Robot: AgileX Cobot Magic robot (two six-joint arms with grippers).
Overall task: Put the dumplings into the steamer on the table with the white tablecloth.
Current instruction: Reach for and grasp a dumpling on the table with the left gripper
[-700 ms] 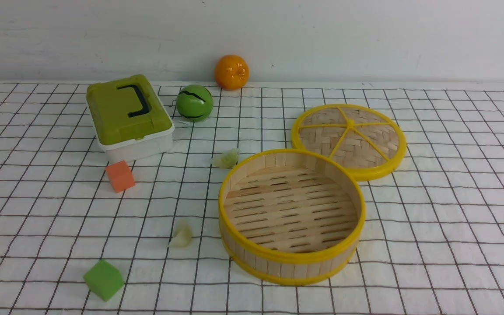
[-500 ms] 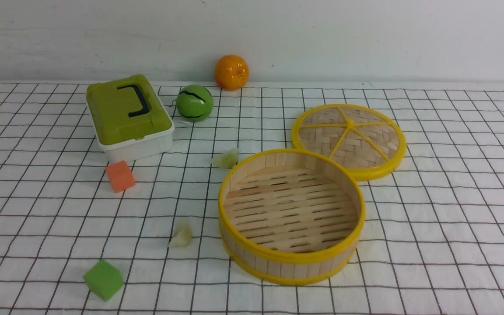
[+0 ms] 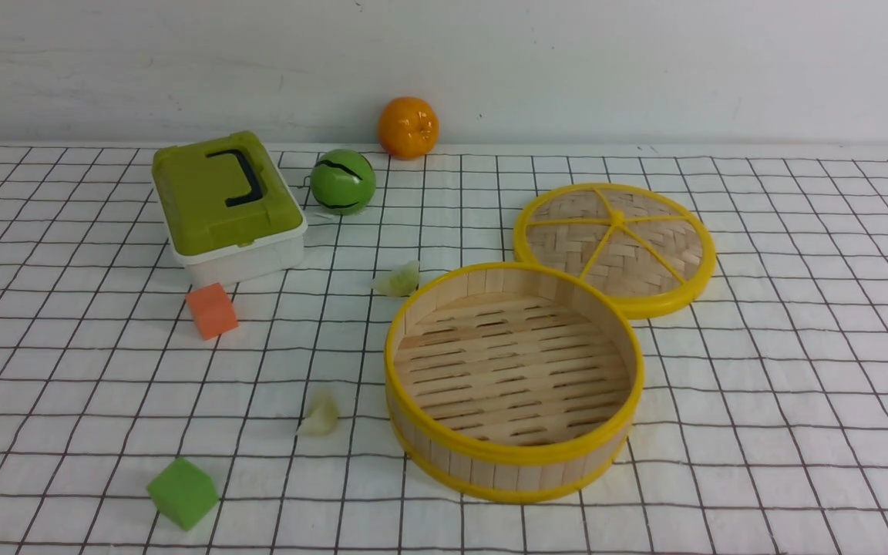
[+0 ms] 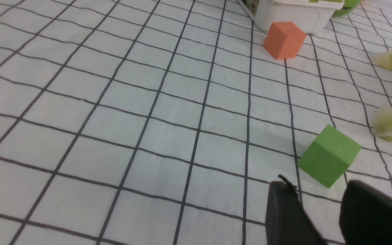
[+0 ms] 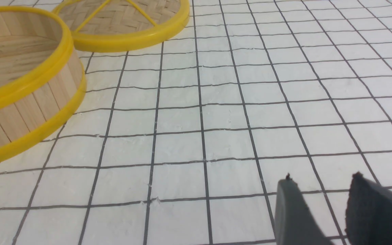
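Empty and parted like the right pincer (image 5: pixel 322 178), the left pincer (image 4: pixel 316 187) faces the dumplings (image 4: pixel 388 127) beyond the green cube (image 4: pixel 328 165), seemingly to fetch them.

Steamer (image 3: pixel 490 472): round bamboo basket with a wall of upright wooden strips and yellow rims at top and bottom. It stands upright and open-topped, right of centre on the tabletop (image 3: pixel 760 385). Its slatted floor is fully exposed.

White tablecloth (image 3: pixel 66 370): white fabric with a thin black square grid. It lies flat with slight ripples and covers the tabletop.

First dumpling (image 3: pixel 398 279): small, pale yellowish-green and translucent, with a pinched edge. It lies on the cloth just beside the steamer's far-left rim, outside the basket.

Second dumpling (image 3: pixel 320 416): same type, paler. It lies on the cloth to the left of the steamer's near-left wall, near it but apart, and well apart from the first dumpling.
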